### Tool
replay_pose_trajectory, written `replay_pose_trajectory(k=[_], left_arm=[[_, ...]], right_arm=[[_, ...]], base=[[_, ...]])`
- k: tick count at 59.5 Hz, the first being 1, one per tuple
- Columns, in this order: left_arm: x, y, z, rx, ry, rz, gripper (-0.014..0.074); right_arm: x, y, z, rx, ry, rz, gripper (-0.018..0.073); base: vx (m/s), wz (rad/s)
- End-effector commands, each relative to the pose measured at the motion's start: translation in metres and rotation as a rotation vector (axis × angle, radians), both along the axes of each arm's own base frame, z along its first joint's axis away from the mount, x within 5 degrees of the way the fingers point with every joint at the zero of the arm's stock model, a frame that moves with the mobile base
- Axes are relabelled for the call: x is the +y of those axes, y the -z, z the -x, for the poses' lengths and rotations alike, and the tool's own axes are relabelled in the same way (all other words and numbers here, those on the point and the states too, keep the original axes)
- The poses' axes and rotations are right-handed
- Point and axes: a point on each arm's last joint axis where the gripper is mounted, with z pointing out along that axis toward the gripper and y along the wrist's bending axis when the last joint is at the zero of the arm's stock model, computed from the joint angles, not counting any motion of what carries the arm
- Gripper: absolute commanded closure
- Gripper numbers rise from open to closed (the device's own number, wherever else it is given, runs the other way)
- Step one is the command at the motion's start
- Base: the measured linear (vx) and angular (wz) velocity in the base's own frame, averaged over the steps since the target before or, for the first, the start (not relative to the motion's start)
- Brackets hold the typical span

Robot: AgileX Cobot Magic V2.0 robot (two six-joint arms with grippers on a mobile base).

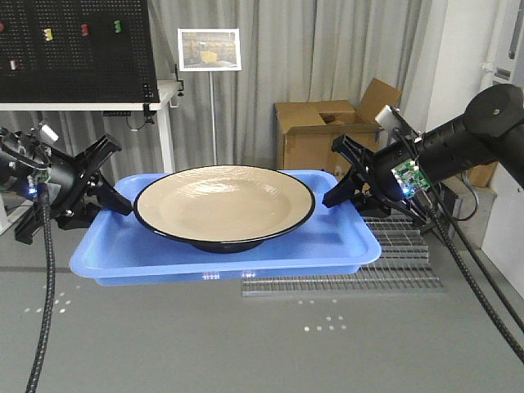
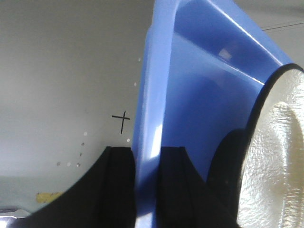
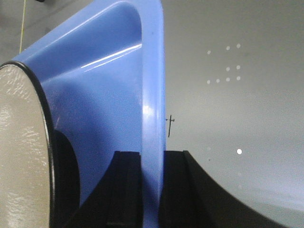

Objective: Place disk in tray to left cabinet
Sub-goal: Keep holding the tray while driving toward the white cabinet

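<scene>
Nearest lies the bare grey floor [image 1: 246, 344], speckled with small pale dots. Above it hangs the shallow rectangular blue plastic tray [image 1: 221, 264], carried level between two arms. The round tan disk with the black rim [image 1: 223, 202] sits flat in the middle of the tray, its dark underside on the tray's bottom. At nine o'clock of the disk the black left claw [image 1: 115, 201] is clenched on the tray's short rim; the left wrist view shows the claw [image 2: 145, 190] with one finger on each side of the blue wall [image 2: 147, 118] and the disk [image 2: 275, 166] just inside. At three o'clock the black right claw [image 1: 344, 187] grips the opposite rim the same way, astride the wall [image 3: 152, 71] in its own wrist view [image 3: 152, 190], with the disk [image 3: 21, 156] close by. Beyond the tray at four o'clock a metal floor grate [image 1: 393, 262] lies flat. Farther off stand an open brown cardboard box [image 1: 327, 131] at one o'clock, a framed sign on a thin post [image 1: 209, 49] at twelve, and a black pegboard [image 1: 78, 49] over a white table [image 1: 90, 105] at ten, all before grey curtains [image 1: 327, 41].
</scene>
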Motion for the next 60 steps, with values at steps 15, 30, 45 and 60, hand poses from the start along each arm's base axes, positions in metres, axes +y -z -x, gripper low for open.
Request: replay_pose_trajectory(k=[15,30,45,60], left_arm=[[-0.027,-0.0488,0.026,-0.077,0.075,0.229,0.0597],[-0.027,-0.0488,0.026,-0.077,0.075,0.229,0.0597],[-0.027,-0.0488,0.026,-0.077,0.075,0.229,0.0597],[-0.027,-0.0488,0.026,-0.077,0.075,0.229,0.0597]], right_arm=[[0.0248,-0.0553,0.0328,-0.075,-0.113,-0.212,0.0563],[0.0248,-0.0553,0.0328,-0.075,-0.113,-0.212,0.0563],[0.0252,-0.0553,0.0329,-0.074,-0.114,-0.212,0.0563],[0.0252,-0.0548,0.0325,-0.073,-0.114,-0.212,0.0563]], base=[[0.61,-0.03],[0.58,-0.02],[0.54,-0.04],[0.49,-0.06]])
